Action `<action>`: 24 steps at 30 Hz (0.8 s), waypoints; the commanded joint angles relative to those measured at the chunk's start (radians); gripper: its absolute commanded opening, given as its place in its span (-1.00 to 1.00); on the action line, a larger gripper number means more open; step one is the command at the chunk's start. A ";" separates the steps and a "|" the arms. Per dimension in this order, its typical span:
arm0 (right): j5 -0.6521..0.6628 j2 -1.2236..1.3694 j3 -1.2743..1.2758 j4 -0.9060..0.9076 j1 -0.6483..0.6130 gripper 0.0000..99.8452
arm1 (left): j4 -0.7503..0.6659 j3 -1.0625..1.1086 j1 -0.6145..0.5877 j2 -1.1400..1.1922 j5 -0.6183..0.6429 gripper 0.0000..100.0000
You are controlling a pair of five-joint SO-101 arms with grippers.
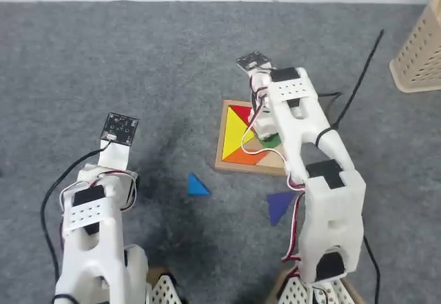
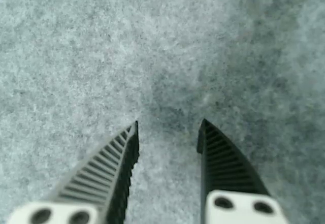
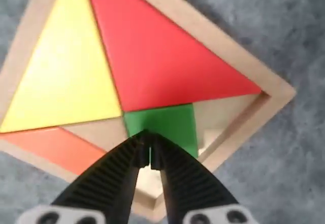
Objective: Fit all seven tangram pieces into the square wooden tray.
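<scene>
Grey felt point(image 1: 103, 56) covers the table, and nearest the arm bases two pieces lie loose on it, on the near side of the wooden tray point(image 1: 222, 138): a dark blue triangle point(image 1: 279, 206) just off the tray's near right corner, beside the right arm, and a lighter blue triangle point(image 1: 197, 186) off its near left corner. Well to the left of the tray, the left gripper point(image 2: 167, 125) hangs over bare felt with its claw apart and nothing between the fingers. In the tray itself lie an orange piece point(image 3: 51, 145) along the near edge, a yellow triangle point(image 3: 66, 71) on the left, a red triangle point(image 3: 157, 56) at the far side and a green square point(image 3: 167, 125) in the middle – bare wood shows beside the square. The right gripper point(image 3: 150, 135) sits over the tray, its fingers drawn together, tips at the green square's near edge. Beyond the tray to the right – at the table's far corner – stands a pale slatted basket point(image 1: 420, 49).
</scene>
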 commanded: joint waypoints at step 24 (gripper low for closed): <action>0.126 -0.891 0.813 0.091 -0.189 -0.98 | -0.021 -0.005 0.003 -0.029 0.015 -0.65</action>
